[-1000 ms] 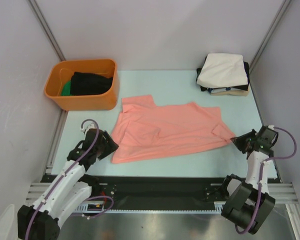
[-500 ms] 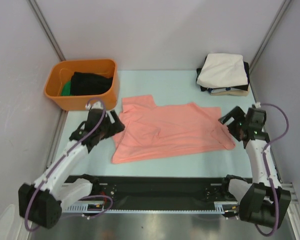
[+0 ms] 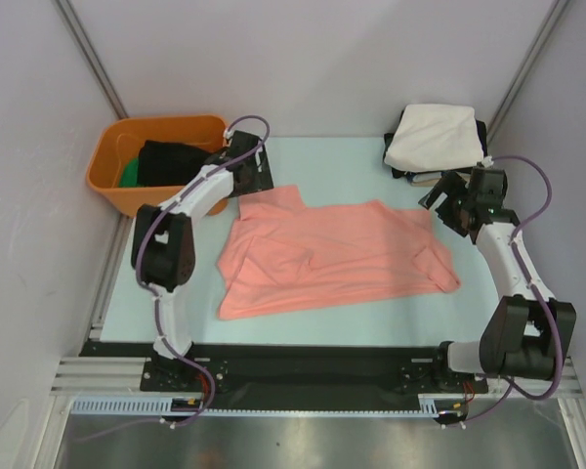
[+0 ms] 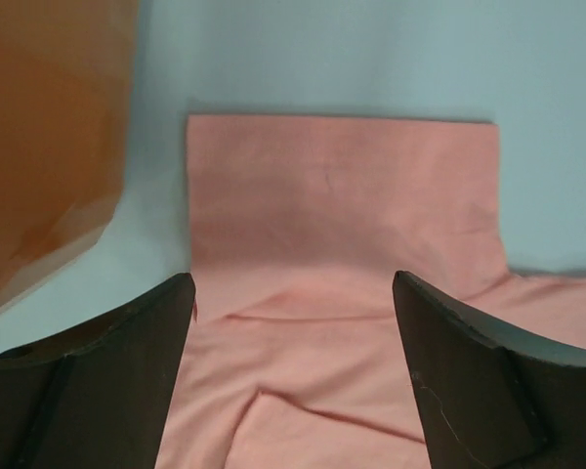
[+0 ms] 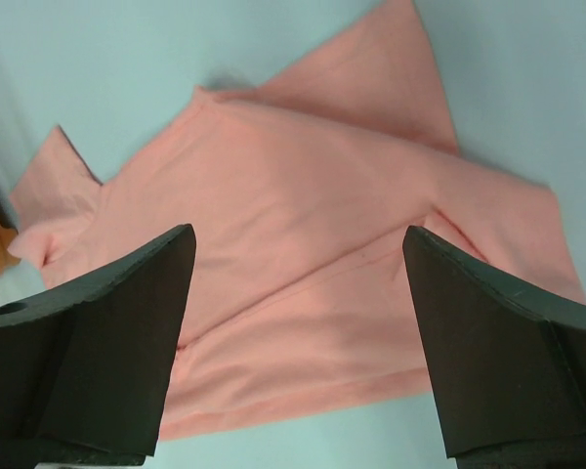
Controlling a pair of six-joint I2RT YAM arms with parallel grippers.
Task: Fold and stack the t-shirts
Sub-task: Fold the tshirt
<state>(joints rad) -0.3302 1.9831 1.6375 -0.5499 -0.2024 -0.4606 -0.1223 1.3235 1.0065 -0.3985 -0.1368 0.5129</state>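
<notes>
2 grippers: both are mine, and both are spread wide with nothing held between the fingers.
Left gripper (image 3: 252, 179): it hovers at the far left of the desk (image 3: 342, 161), just beside the orange tub (image 3: 112, 161). My wrist view looks down past it onto the shirt's left sleeve (image 4: 342, 186).
Right gripper (image 3: 445, 198): it hangs over the far right of the shirt, between the right sleeve (image 3: 415, 220) and the folded stack. My wrist view takes in most of the shirt between the 2 dark fingers (image 5: 98, 342).
Salmon-pink t-shirt (image 3: 332, 256): it lies rumpled in the middle of the desk, parts of it folded over, sleeves out to each side, with a few creases across the body.
Contact: neither gripper touches the cloth.
Folded stack (image 3: 438, 145): it sits in the far right corner, with a cream-white shirt (image 3: 435, 132) on top, black under it and a tan edge (image 3: 459, 180) at the bottom.
Tub contents: black cloth (image 3: 176, 161) and something green (image 3: 129, 176).
</notes>
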